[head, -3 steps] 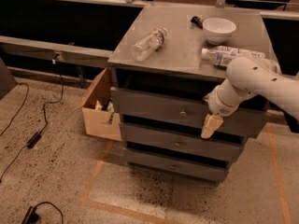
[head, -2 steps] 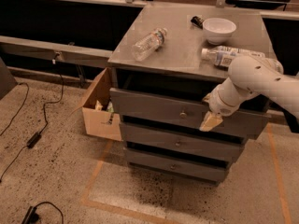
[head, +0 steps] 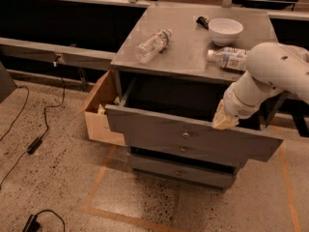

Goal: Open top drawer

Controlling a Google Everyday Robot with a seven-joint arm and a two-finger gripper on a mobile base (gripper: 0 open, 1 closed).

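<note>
The top drawer (head: 145,129) is a wide dark-grey drawer with a small round metal knob (head: 186,135) at its centre. It stands pulled well out of the cabinet, and its dark inside shows behind the front panel. My gripper (head: 224,122), beige at the end of the white arm (head: 270,76), rests at the top edge of the drawer's front panel, right of the knob. Two shallower drawers with similar knobs (head: 179,173) sit shut below.
On the cabinet top (head: 188,57) lie a clear plastic bottle (head: 152,45), a white bowl (head: 225,30), a second bottle (head: 230,58) and a small dark object (head: 202,21). A cardboard box (head: 98,112) stands at the cabinet's left. Cables (head: 35,144) lie on the floor at left.
The top drawer has slid much farther out of the cabinet toward the camera. My gripper has stayed at the right part of its front panel, now at the top edge.
</note>
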